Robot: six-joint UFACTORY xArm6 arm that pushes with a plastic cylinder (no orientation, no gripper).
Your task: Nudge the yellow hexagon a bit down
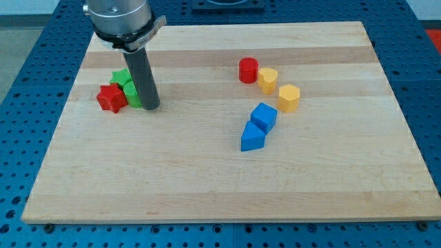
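Observation:
The yellow hexagon point(289, 97) lies on the wooden board point(207, 179) at the view's right of centre. A second yellow block, heart-like point(267, 80), touches it at its upper left, and a red cylinder point(248, 70) sits beside that. My tip point(151, 106) rests on the board far to the view's left of the yellow hexagon, right beside a green block point(131, 94) and near a red star block point(111, 98).
A second green block point(122, 77) sits behind the rod. A blue cube point(263, 117) and a blue wedge-like block point(252, 137) lie just below and left of the yellow hexagon. A blue pegboard point(41, 83) surrounds the board.

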